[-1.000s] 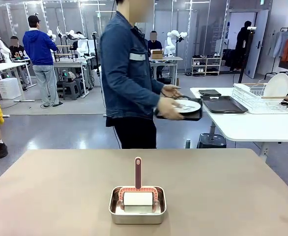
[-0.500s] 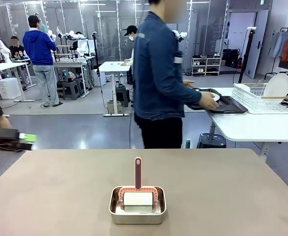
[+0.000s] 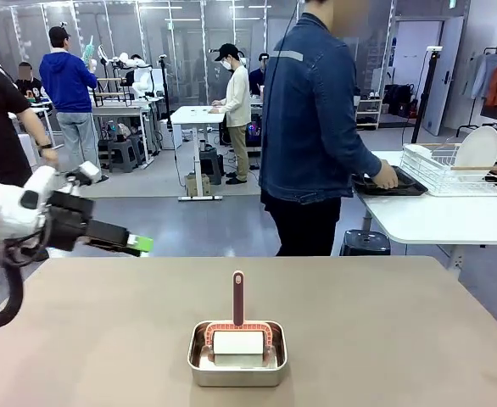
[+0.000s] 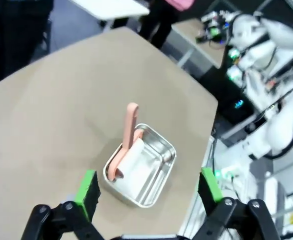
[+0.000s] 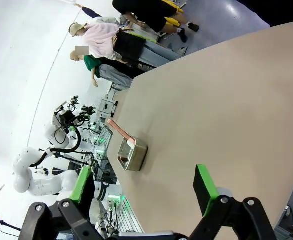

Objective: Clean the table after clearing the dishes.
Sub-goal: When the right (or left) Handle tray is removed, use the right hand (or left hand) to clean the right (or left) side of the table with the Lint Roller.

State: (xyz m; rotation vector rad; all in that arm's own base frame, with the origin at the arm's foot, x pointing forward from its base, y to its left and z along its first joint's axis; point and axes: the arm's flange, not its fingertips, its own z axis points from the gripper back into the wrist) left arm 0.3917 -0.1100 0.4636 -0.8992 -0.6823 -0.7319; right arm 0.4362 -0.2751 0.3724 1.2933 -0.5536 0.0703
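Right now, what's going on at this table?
A person stands at the white side table with a hand at a dark tray beside the wire rack. On the brown table, a lint roller sits in a steel pan, untouched. The left claw hangs open above the table's left edge; the right claw is open over the table too.

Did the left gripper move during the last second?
Yes. The left gripper has come in from the left edge, rightward toward the steel pan, which has not shifted.
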